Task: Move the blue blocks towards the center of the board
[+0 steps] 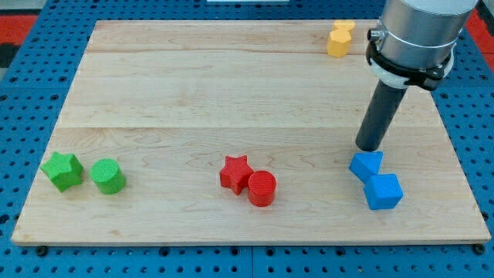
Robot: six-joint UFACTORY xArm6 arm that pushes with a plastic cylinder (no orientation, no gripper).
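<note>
Two blue blocks lie touching at the view's lower right: an angular blue block (366, 164) and a blue cube (384, 191) just below and right of it. My tip (370, 147) stands right at the upper edge of the angular blue block, touching it or nearly so. The rod rises from there to the arm's grey body at the view's top right.
A red star (235, 171) and a red cylinder (262, 188) touch at the bottom centre. A green star (62, 170) and a green cylinder (108, 175) sit at the lower left. Yellow blocks (340, 38) sit at the board's (231, 93) top edge, right of centre.
</note>
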